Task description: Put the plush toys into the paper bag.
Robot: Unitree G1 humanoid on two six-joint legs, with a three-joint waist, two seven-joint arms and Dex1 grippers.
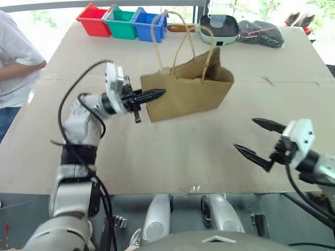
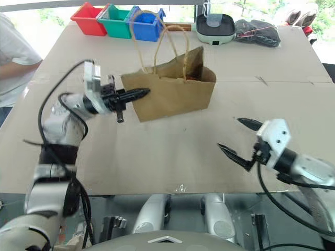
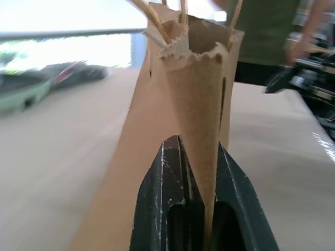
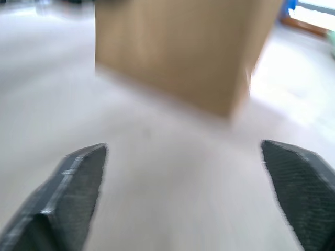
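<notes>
The brown paper bag (image 1: pixel 188 97) stands upright mid-table with its tan loop handles raised. My left gripper (image 1: pixel 157 94) points level at the bag's left end and is shut on the folded paper edge of the rim, which runs between its black fingers (image 3: pixel 157 209) in the left wrist view. My right gripper (image 1: pixel 245 134) hovers over the table to the front right of the bag, apart from it, open with nothing between its fingers (image 4: pixel 73 178). The bag's side (image 4: pixel 178 47) faces it. The plush toys are hidden from view.
Red (image 1: pixel 94 20), green (image 1: pixel 121 22) and blue (image 1: pixel 149 23) bins line the table's far edge, beside a pale green appliance (image 1: pixel 220 29) and a dark bundle (image 1: pixel 259 32). A person in white (image 1: pixel 15 63) stands at the left side. Bare tabletop (image 1: pixel 172 157) lies before the bag.
</notes>
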